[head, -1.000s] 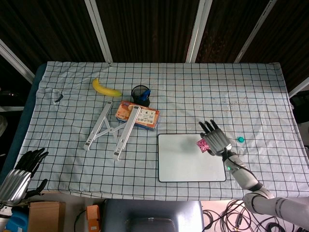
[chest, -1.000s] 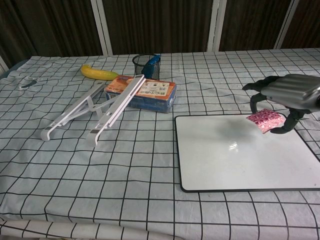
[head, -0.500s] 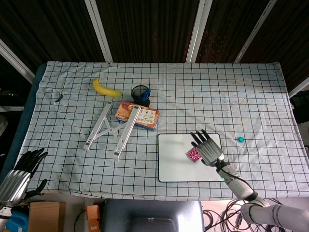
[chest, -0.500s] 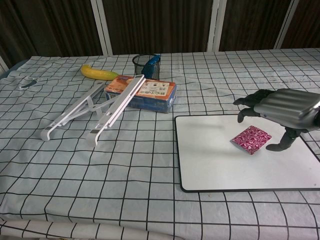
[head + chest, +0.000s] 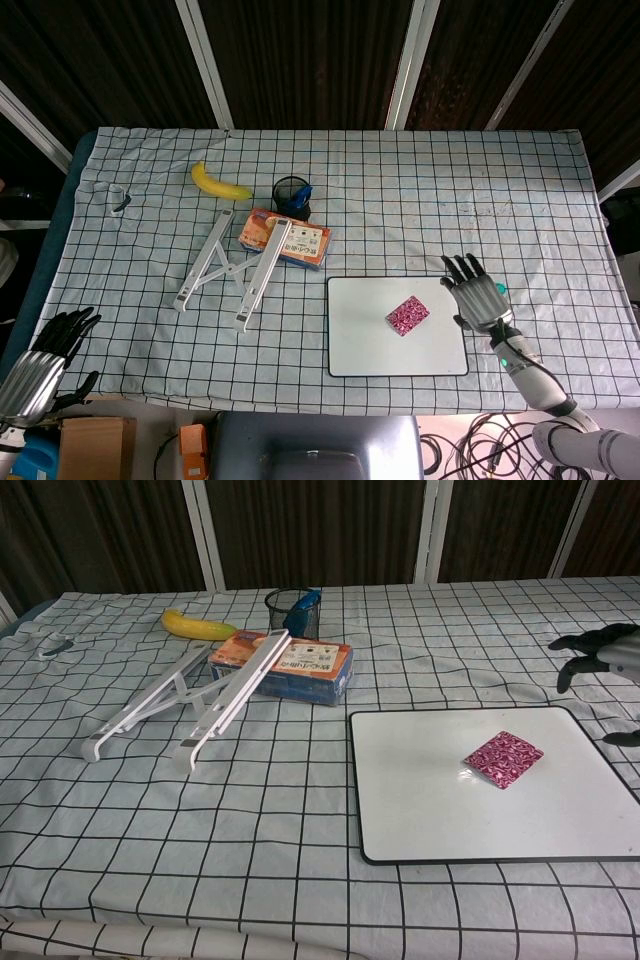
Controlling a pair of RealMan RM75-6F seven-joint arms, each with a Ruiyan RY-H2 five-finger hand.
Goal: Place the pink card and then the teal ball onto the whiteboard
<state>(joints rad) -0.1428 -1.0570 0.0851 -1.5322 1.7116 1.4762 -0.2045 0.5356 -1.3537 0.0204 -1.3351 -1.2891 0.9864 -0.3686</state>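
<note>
The pink card lies flat on the right half of the whiteboard, with nothing touching it. My right hand hovers just past the board's right edge, fingers spread and empty. It partly covers the teal ball, which still peeks out just right of the fingers in the head view. My left hand hangs off the table's near left corner, holding nothing, and shows only in the head view.
A white folding stand leans on an orange box left of the board. Behind them are a black mesh cup and a banana. A small clip lies far left.
My right hand carried the pink card over the whiteboard, let it go there, and drew back to the right past the board's edge. The left hand has not moved.
</note>
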